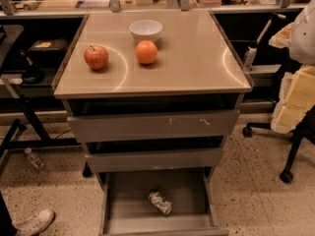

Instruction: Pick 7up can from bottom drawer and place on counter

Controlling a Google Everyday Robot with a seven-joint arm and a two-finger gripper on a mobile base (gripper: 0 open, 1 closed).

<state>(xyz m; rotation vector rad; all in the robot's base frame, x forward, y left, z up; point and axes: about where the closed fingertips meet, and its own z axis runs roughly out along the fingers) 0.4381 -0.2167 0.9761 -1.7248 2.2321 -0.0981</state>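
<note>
The 7up can (160, 202) is a small silvery can lying on its side on the floor of the bottom drawer (123, 200), which is pulled open toward me. The two shallower drawers above it are slightly open. The counter (197, 68) is the glossy beige top of the cabinet. My gripper is in view at the right edge. A pale rounded shape (304, 28) at the top right edge may be part of my arm, well away from the can.
On the counter stand a red apple (96, 57), an orange (146, 52) and a white bowl (145, 30). A chair stands at right. A plastic bottle (34, 159) and a shoe (34, 222) are on the floor at left.
</note>
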